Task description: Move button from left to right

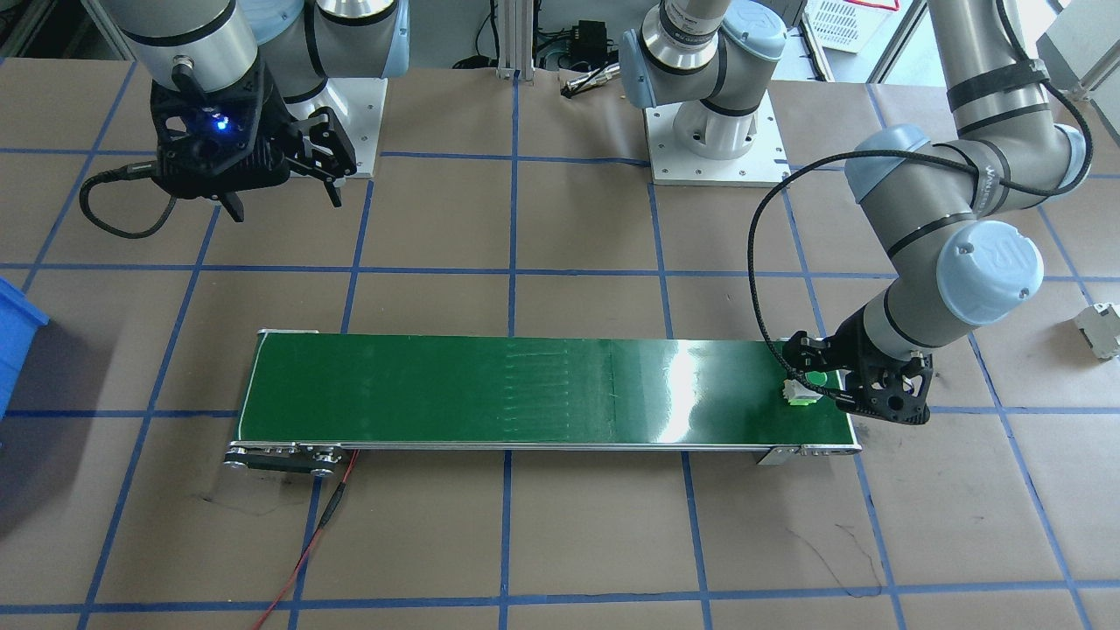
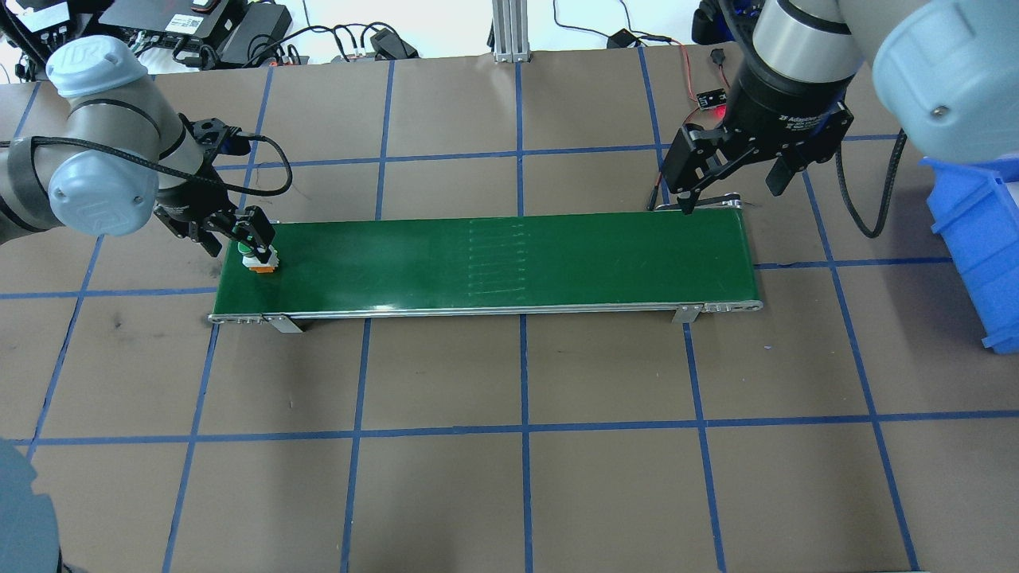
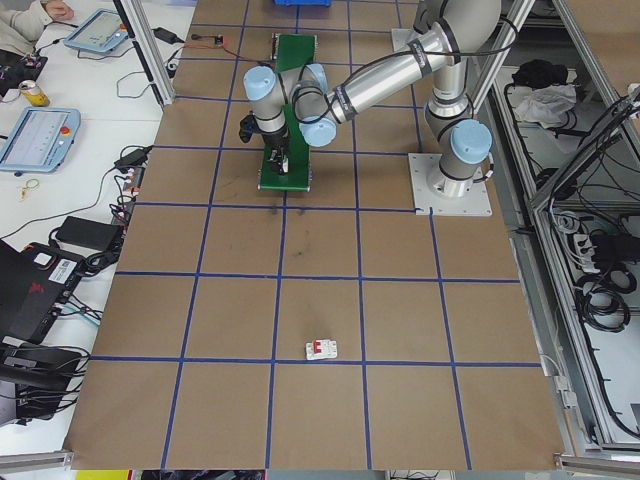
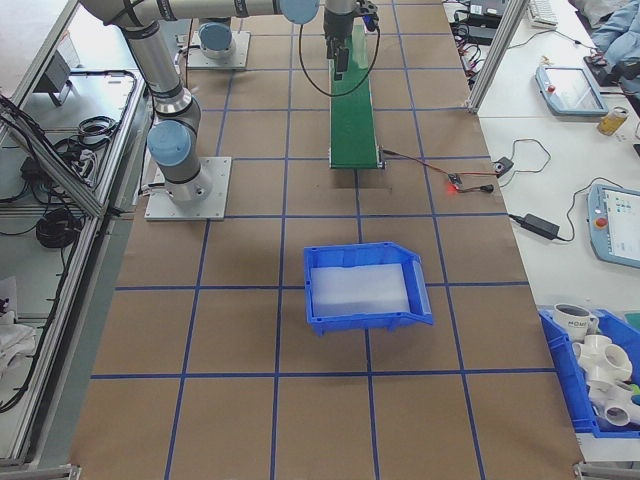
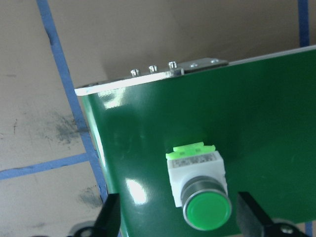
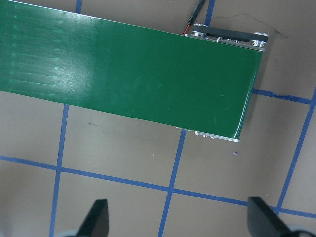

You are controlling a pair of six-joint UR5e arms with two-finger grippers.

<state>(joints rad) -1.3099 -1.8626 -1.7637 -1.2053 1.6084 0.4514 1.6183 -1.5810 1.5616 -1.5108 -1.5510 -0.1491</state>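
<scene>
**On the belt's left end: button between spread fingers**

Across the table, the front-facing view shows the green conveyor belt point(image 1: 542, 389) on brown paper point(image 1: 577, 534) crossed by blue tape lines. The button point(image 1: 803, 390) stands on the belt's end at the view's right, with the left gripper point(image 1: 862, 394) low beside it. The right gripper point(image 1: 284, 179) hangs above the paper, well apart from the belt, its 2 fingers spread.

From overhead, the left gripper point(image 2: 239, 239) sits at the belt's point(image 2: 509, 259) left end over the button point(image 2: 259, 259). The right gripper point(image 2: 728, 179) hovers at the far right end, jaws apart, near a blue bin point(image 2: 975, 239).

At the left wrist, the button point(image 5: 200, 185) stands upright on the belt point(image 5: 266, 113), its round green cap toward the camera. 2 black fingers point(image 5: 109, 217) flank it with clear gaps, not touching it.

At the right wrist, the fingertips point(image 6: 98, 217) stand wide apart above the belt's point(image 6: 133, 79) end, holding nothing.
</scene>
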